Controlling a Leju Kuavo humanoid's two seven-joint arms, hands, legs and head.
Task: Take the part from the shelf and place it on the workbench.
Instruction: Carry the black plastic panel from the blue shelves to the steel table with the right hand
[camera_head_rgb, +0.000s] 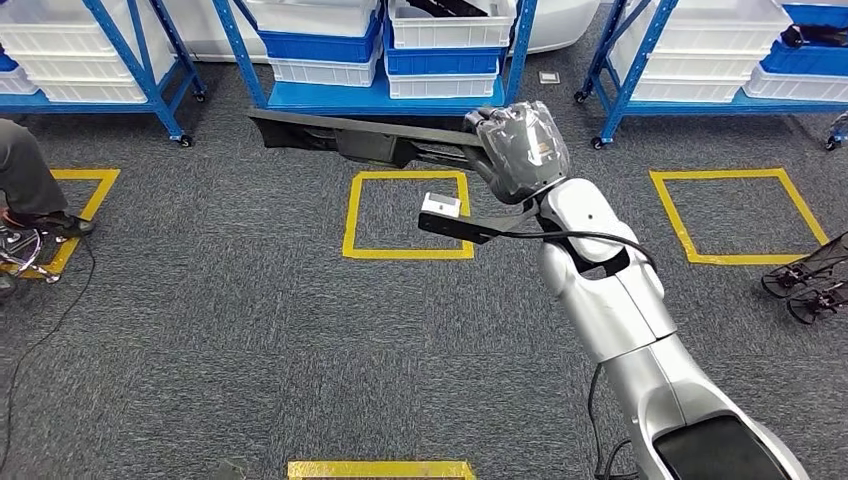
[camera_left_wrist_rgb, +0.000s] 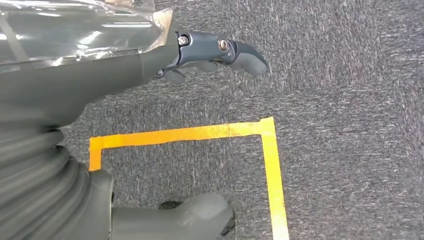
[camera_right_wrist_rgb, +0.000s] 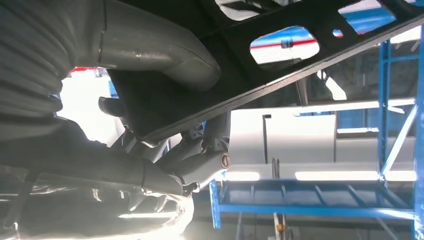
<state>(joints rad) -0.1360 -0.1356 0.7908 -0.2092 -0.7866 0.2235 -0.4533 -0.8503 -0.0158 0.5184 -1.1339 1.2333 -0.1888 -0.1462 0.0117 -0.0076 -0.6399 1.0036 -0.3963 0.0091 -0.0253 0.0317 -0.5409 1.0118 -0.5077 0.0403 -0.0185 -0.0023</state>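
**Operator:** Black part first. Where was it in the head view?

**Unit:** My right hand, wrapped in clear plastic film, gripped the long black part at its right end. The part ran out to the left, roughly level, above the grey carpet and in front of the blue shelf. White bins and blue bins stood on that shelf. A yellow taped square lay on the carpet below the part. A small white block on a dark bracket sat at my right wrist.

**Operator:** Anything else in that view?

**Unit:** A person's leg and shoe stood at the left edge, beside another yellow square.

**Operator:** Left wrist view?

**Unit:** My left hand hung above the carpet and held nothing. Its dark fingers were extended and its thumb stood well apart from them. A corner of yellow tape lay on the carpet beneath.

**Operator:** Right wrist view?

**Unit:** The part crossed the picture as a flat black panel with cut-outs. My thumb pressed on one face and my fingers closed against the opposite face. The blue shelf frame stood behind.
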